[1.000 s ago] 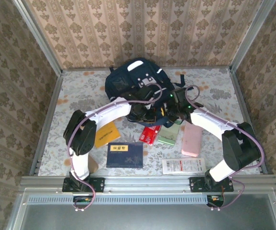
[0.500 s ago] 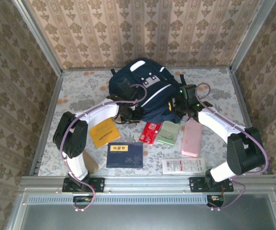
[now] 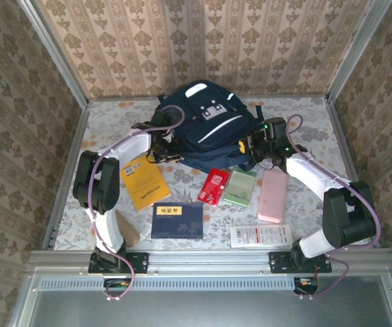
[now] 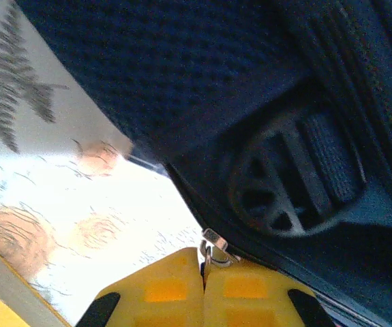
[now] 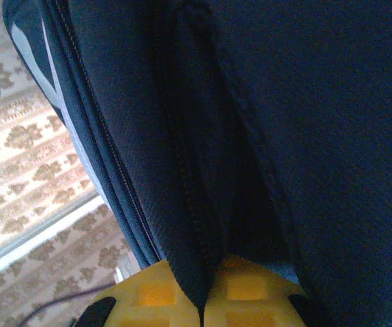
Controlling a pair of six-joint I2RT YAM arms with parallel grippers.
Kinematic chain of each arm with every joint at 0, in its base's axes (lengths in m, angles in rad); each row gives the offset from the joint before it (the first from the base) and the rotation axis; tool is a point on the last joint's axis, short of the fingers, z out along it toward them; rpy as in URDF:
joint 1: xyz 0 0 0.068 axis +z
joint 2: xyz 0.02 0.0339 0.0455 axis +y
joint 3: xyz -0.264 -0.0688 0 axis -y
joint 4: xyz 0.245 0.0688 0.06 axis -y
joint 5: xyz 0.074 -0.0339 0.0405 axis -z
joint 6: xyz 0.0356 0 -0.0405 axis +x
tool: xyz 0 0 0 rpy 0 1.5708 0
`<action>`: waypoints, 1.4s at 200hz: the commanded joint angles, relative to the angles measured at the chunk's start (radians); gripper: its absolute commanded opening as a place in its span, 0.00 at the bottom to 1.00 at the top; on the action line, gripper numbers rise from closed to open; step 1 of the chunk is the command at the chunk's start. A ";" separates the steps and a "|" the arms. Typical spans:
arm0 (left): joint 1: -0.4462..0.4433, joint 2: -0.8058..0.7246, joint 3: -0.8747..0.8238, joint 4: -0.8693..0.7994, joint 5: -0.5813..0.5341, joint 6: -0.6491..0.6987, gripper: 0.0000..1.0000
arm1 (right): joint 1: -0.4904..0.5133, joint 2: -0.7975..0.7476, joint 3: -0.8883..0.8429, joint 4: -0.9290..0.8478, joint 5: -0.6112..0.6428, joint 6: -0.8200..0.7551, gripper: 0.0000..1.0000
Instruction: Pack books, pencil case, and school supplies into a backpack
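Observation:
The navy backpack (image 3: 206, 122) lies at the back of the table, white patch facing up. At its left edge my left gripper (image 3: 163, 147) is shut on a small metal zipper pull (image 4: 214, 246), its yellow fingertips (image 4: 172, 289) pressed together. My right gripper (image 3: 253, 146) is shut on a fold of the backpack's fabric (image 5: 202, 259) at its right edge. In front lie the yellow-orange book (image 3: 144, 182), the dark blue book with a yellow label (image 3: 177, 219), the red packet (image 3: 215, 186), the pale green packet (image 3: 240, 188), the pink pencil case (image 3: 273, 195) and the long white packet (image 3: 260, 236). The small patterned book is hidden.
Patterned walls close off the table on three sides. A metal rail (image 3: 209, 257) runs along the near edge by the arm bases. A tan object (image 3: 129, 233) lies beside the left arm's base. Bare tabletop (image 3: 114, 122) shows left of the backpack.
Both grippers have moved outward from the backpack's front middle, the left one leftward and back with the zipper pull. The backpack has stayed in about the same place, with the red and green packets still in view.

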 commanded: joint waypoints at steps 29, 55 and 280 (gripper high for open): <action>0.073 0.013 0.078 -0.056 -0.043 0.045 0.40 | -0.039 0.084 0.144 0.065 -0.099 -0.181 0.00; 0.081 -0.058 0.055 -0.063 -0.021 0.032 0.52 | -0.019 0.140 0.260 0.054 -0.119 -0.221 0.00; 0.328 -0.560 -0.393 -0.226 -0.117 -0.189 1.00 | 0.187 0.527 0.850 -0.547 0.356 -0.983 0.58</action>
